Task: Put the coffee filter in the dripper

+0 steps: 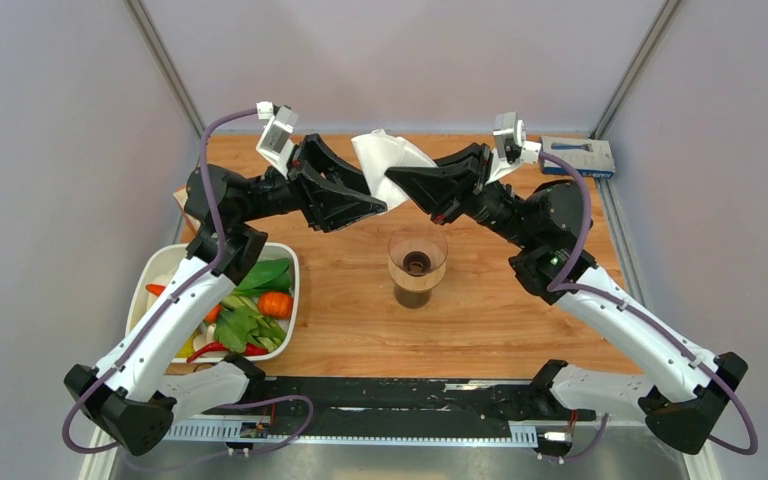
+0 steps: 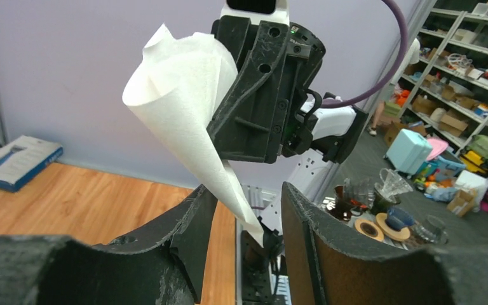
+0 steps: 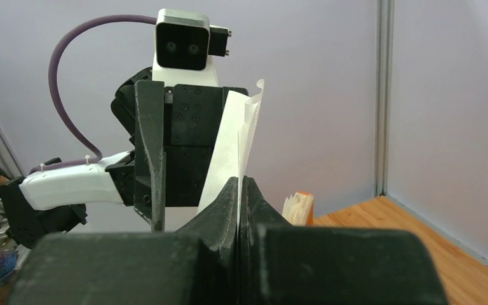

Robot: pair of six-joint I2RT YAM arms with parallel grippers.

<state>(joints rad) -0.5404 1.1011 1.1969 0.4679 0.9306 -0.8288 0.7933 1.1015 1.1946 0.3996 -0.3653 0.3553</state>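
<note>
From above, the left gripper [image 1: 352, 200] and right gripper [image 1: 400, 182] meet tip to tip over the far middle of the table [image 1: 500, 320]. The white filter [image 1: 388, 158] is raised between them, clear of the wood. The dripper [image 1: 430, 248] stands on the table near the middle, nearer than the filter and apart from it, with nothing in its cone. A white tray [image 1: 291, 290] of vegetables sits at the left, partly under the left arm, and a blue box [image 1: 578, 157] lies at the far right corner. In the left wrist view, the left gripper's fingers [image 2: 305, 222] stand apart, and the filter [image 2: 184, 95], opened into a cone, points its tip down into the gap between them. Whether the paper touches either finger cannot be told. The right gripper [image 2: 229, 127] pinches the cone's side from beyond. In the right wrist view, the right gripper's fingers [image 3: 225, 203] are pressed together on the filter's [image 3: 232, 146] edge, the sheet rising upright from them, with the left gripper [image 3: 165, 152] facing just behind.
</note>
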